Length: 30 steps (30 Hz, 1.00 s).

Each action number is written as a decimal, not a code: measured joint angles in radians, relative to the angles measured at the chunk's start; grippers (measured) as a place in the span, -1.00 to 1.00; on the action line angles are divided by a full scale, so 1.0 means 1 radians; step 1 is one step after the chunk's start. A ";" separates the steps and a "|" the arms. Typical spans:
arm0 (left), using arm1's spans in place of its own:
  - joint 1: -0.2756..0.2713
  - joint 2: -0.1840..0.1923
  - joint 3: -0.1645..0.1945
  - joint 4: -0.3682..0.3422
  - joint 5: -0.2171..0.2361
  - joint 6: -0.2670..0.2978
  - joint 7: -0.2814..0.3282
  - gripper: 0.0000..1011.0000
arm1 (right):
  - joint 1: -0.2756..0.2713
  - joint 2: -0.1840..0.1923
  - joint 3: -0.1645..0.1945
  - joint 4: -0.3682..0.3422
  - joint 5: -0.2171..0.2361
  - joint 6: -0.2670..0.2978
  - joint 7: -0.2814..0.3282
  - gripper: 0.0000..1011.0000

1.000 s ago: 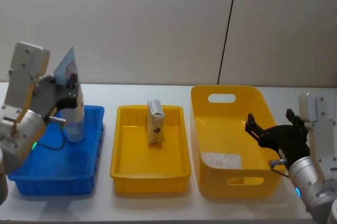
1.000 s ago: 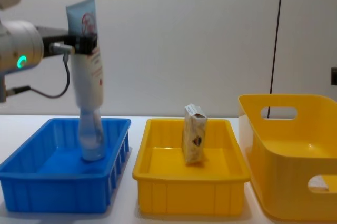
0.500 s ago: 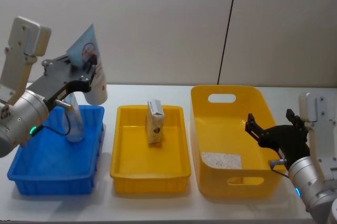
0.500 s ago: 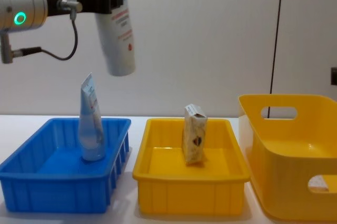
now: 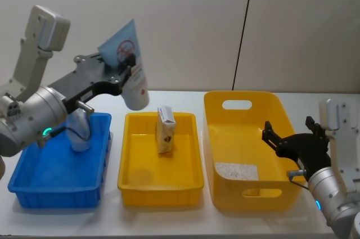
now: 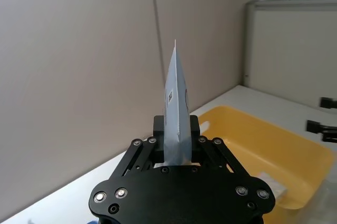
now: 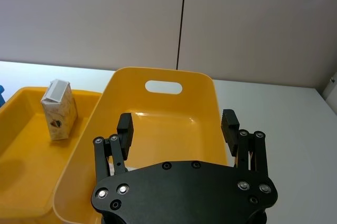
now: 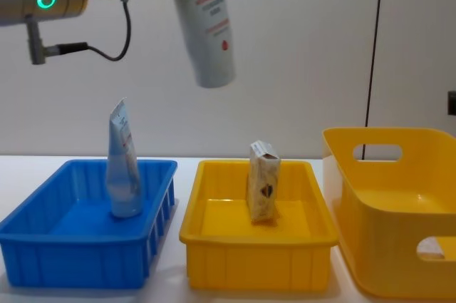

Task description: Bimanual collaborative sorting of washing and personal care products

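Above the back-left corner of the yellow tray (image 5: pixel 160 185), my left claw (image 5: pixel 127 71) is clamped on 1 squeeze tube (image 5: pixel 134 86), cap down, tilted, touching nothing else. A 2nd tube (image 5: pixel 79 133) stands in the blue tray (image 5: pixel 56 195) at the left end of the bench (image 5: pixel 169 221). 1 carton (image 5: pixel 165 129) stands upright in the yellow tray, mid-bench. My right claw (image 5: pixel 292 136) hangs spread wide w/ nothing in it, over the yellow basket (image 5: pixel 247 201) at the right end.
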 joint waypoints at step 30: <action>-0.072 -0.007 0.072 0.050 -0.071 -0.002 -0.161 -0.56 | 0.024 0.065 -0.047 -0.005 0.028 -0.024 0.171 0.99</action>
